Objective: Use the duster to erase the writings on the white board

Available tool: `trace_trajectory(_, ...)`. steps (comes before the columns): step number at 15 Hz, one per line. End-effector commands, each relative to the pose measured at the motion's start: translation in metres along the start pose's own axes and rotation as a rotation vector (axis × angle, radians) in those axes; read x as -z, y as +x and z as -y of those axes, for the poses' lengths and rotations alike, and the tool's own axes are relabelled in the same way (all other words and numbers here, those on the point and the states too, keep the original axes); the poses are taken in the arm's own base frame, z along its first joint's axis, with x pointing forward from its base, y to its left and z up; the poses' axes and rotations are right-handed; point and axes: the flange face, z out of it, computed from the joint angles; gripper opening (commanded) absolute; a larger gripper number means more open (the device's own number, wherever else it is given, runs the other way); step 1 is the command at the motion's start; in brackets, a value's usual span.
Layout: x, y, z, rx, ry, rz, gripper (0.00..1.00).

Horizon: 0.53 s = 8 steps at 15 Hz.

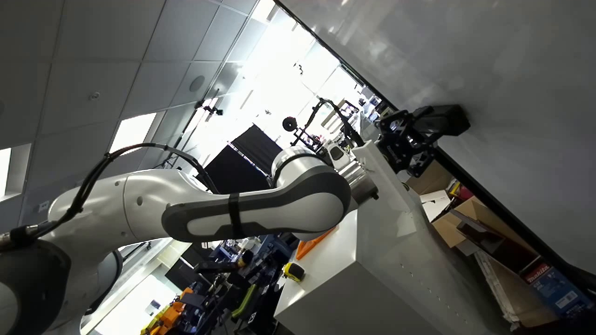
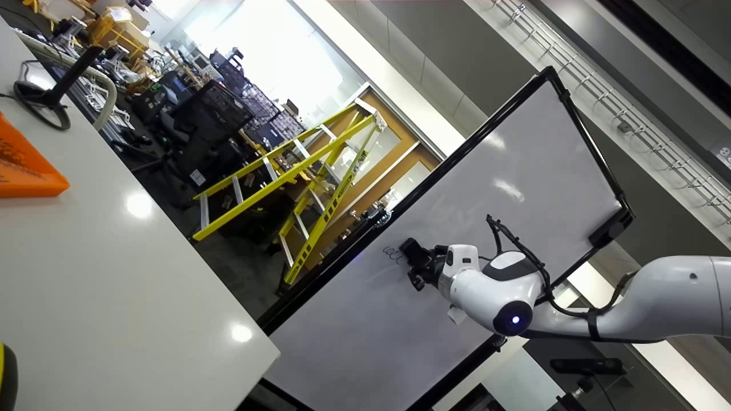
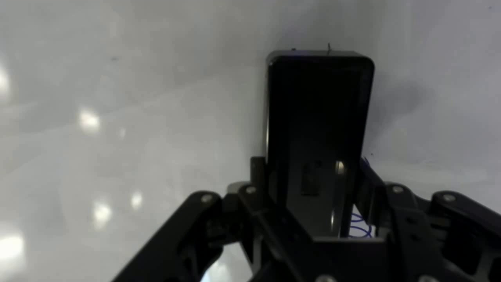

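Observation:
The white board (image 1: 512,70) is a large pale grey panel with a dark border. It also shows in an exterior view (image 2: 354,331) and fills the wrist view (image 3: 156,156). My gripper (image 3: 311,172) is shut on the duster (image 3: 319,109), a black block. The duster shows in both exterior views (image 1: 451,120) (image 2: 414,251), where it appears to be against the board. Curly writing (image 2: 393,253) is on the board beside the duster. In the wrist view, blue loops of writing (image 3: 359,227) show between the duster and the right finger; the rest is hidden.
A white counter (image 2: 143,285) holds an orange tray (image 2: 28,165) and a yellow tape measure (image 1: 294,271). A yellow ladder (image 2: 302,188) stands beyond the board's edge. Cardboard boxes (image 1: 465,223) lie below the board. A black holder (image 2: 608,227) is at the board's corner.

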Motion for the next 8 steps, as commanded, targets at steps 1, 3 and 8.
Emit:
trace_trajectory(1, -0.015, -0.001, 0.003, 0.017, 0.02, 0.003, 0.3)
trace_trajectory(3, -0.018, 0.0, 0.008, 0.023, 0.03, 0.002, 0.3)
trace_trajectory(8, -0.031, 0.004, 0.027, 0.047, 0.067, -0.005, 0.3)
